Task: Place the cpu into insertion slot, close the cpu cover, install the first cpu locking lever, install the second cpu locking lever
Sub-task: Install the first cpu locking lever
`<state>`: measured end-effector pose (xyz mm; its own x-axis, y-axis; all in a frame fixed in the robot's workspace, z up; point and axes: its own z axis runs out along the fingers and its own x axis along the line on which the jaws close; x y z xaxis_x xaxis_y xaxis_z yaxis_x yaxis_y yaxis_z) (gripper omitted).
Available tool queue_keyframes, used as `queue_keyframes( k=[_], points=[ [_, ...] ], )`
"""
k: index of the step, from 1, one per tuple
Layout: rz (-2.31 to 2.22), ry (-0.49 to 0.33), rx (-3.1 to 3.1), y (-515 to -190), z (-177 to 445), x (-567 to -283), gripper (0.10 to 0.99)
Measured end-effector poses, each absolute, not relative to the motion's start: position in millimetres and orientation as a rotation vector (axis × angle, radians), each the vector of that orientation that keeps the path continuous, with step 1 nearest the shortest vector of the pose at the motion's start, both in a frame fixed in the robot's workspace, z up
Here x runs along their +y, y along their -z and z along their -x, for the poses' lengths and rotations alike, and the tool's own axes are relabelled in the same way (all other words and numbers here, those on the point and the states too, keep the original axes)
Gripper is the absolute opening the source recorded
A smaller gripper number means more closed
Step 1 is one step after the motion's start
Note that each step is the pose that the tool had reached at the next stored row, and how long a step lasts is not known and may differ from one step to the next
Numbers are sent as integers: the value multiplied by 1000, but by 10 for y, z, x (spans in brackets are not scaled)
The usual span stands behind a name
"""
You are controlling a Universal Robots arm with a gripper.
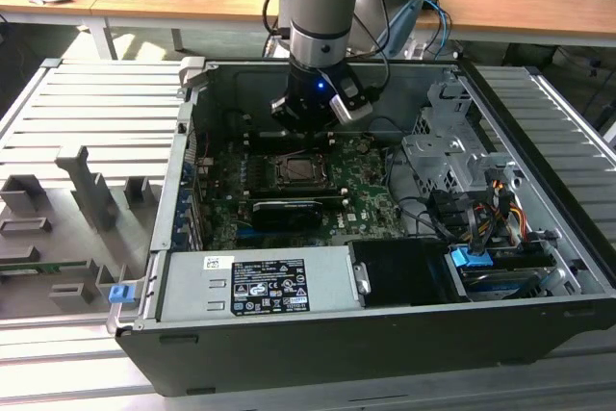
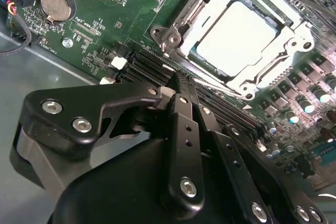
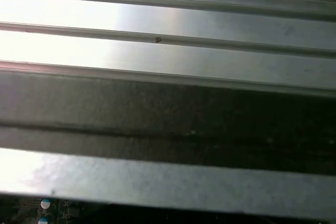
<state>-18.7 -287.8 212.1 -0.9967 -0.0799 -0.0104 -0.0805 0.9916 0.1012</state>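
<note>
The cpu (image 2: 239, 32) lies flat in the insertion slot (image 1: 298, 172) on the green board, silvery top up. The cpu cover (image 2: 294, 51), a metal frame with a square cut-out, lies down over the chip's edges. A thin lever rod (image 2: 186, 11) runs along one side of the socket and another (image 2: 220, 85) along the side nearest my fingers. My gripper (image 2: 178, 80) hangs just off the socket's edge over the black memory slots, its black fingers pressed together with nothing between them. In the exterior view the gripper (image 1: 308, 127) sits just behind the socket.
The board sits in an open computer case (image 1: 183, 190). A long black card (image 1: 286, 211) stands just in front of the socket. Cables (image 1: 452, 209) and a drive cage (image 1: 448, 156) crowd the exterior view's right. A coin battery (image 2: 54, 3) sits on the board. Ribbed metal panels (image 3: 168, 40) flank the case.
</note>
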Motion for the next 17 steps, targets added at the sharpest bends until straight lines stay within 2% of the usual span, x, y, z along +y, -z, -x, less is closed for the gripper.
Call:
queue_keyframes(
  k=[17],
  points=[
    [126, -137, 3130, -2057, 169, -2877, 106]
  ],
)
